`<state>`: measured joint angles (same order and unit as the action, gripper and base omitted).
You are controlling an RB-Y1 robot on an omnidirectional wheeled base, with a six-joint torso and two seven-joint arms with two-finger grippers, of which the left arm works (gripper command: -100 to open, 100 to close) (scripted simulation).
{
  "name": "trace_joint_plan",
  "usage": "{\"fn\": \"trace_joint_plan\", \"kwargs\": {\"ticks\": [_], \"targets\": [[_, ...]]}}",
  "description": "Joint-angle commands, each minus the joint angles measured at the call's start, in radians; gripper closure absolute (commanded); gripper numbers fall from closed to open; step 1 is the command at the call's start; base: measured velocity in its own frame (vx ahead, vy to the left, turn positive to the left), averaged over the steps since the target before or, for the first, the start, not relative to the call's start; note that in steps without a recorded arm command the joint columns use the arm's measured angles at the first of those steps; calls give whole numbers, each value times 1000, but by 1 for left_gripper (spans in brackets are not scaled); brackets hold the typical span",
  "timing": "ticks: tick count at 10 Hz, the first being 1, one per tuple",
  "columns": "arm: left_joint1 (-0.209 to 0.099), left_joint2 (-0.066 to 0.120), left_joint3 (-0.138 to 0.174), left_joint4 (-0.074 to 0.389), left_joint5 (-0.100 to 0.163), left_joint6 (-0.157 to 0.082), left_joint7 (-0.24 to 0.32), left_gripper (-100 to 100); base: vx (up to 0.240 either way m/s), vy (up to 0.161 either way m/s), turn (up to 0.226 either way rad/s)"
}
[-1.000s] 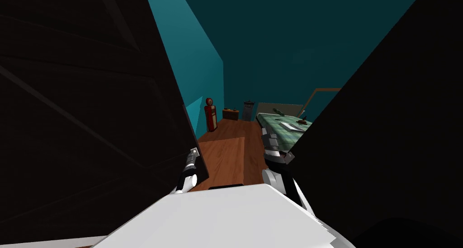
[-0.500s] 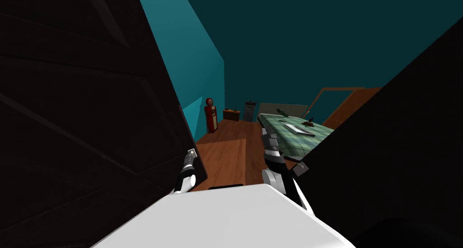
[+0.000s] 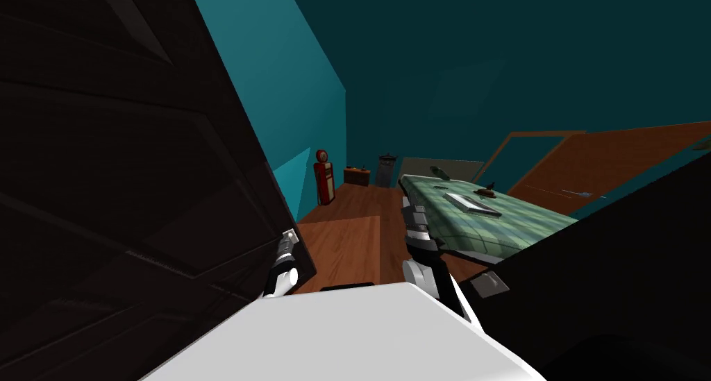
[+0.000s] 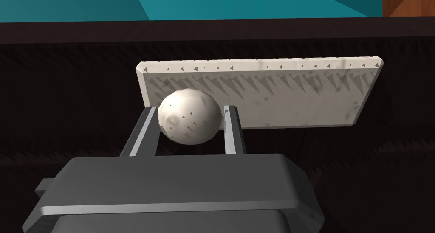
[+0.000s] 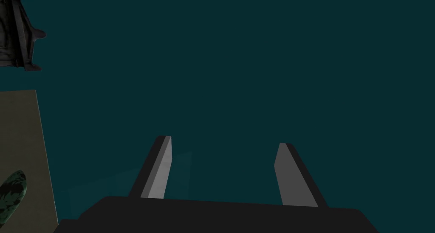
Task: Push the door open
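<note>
Teal wall [image 3: 291, 85], wood floor [image 3: 347, 245] ahead. Dark door [image 3: 125, 189] stands at left, looks partly open. Left gripper [image 4: 189, 109] pinches white round knob [image 4: 190, 121]. Squeeze tight, push slow, follow door's swing. Right gripper [image 5: 223, 171] spread wide, holds nothing.

door [image 3: 125, 155] near-black | knob [image 4: 190, 116] mottled white | wall [image 3: 451, 71] teal | table [image 3: 528, 227] green check | floor [image 3: 347, 241] brown
</note>
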<state>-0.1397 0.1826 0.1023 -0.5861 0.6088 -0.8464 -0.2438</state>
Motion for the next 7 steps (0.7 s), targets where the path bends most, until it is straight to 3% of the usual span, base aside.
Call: {"fn": "trace_joint_plan", "kwargs": {"ticks": [1,4,5,7], "targets": [[-4,5,16,13,16,-10,-6,100,150,26,18],[-2,11,39,17,39,-16,-17,100,203,-14,53],[3,6,33,16,34,-10,-15,100,93,8,33],[4,14,57,20,62,-20,-30,100,202,33,35]]}}
